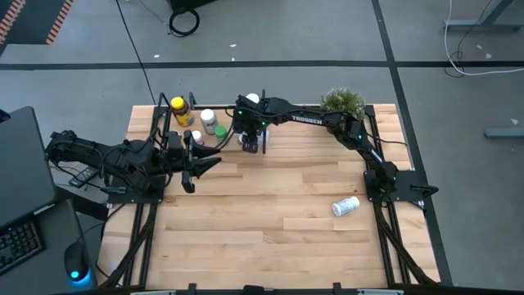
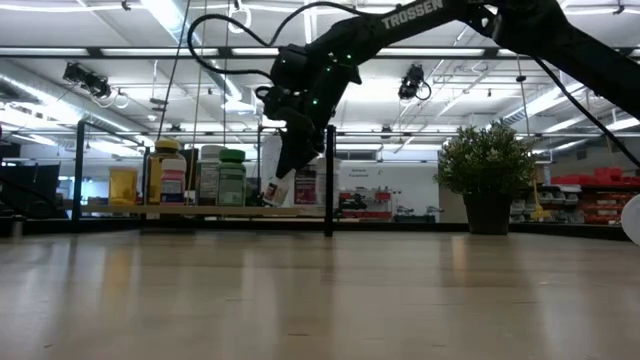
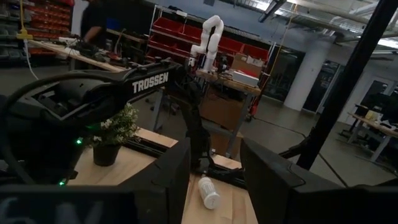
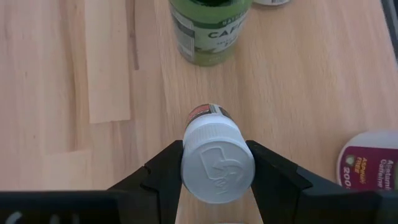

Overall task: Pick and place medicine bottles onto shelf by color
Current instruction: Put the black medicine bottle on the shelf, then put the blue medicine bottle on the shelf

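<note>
— Hanging over the shelf [image 2: 200, 211], that white-capped bottle [image 4: 217, 160]?
— Yes, pinched at its cap by the right hand [image 4: 217, 168], tilted, beside the green bottle [image 4: 210, 28].
— And the left hand [image 1: 199, 161]?
— Partly open, empty, near the shelf. Another bottle [image 1: 345, 206] lies on the counter [image 1: 270, 229].

Pretty standard workshop space: grey concrete floor [image 1: 327, 33] with cables lying around, long ceiling strip lights [image 2: 180, 20], red parts bins on racks [image 3: 180, 31], a white robot arm [image 3: 208, 37] on a bench, and a keyboard [image 1: 18, 246] by the tabletop's left edge.
</note>
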Robot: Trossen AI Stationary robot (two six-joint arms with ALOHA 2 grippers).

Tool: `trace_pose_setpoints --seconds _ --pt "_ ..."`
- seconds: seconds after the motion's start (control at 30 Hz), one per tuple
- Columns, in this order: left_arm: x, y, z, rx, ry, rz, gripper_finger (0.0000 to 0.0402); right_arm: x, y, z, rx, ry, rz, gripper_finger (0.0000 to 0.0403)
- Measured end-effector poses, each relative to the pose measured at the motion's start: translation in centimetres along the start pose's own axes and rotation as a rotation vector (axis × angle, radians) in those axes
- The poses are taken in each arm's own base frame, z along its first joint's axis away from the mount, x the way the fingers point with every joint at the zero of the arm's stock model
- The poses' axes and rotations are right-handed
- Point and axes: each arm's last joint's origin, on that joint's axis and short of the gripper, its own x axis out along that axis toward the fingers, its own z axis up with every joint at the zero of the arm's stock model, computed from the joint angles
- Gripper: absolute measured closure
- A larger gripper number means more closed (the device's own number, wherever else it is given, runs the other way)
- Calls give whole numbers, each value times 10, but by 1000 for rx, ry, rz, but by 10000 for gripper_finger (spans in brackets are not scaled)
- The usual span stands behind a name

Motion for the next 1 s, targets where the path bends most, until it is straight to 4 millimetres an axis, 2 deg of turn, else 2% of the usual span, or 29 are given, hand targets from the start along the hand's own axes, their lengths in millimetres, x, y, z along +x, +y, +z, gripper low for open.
trace_pose_setpoints --seconds 0.43,1.0 --pt "0 0 0 2 0 0 249 0 -1 4 18 -38 -8 208" --pt "0 0 0 2 0 0 244 -1 -4 1 27 -12 -50 146"
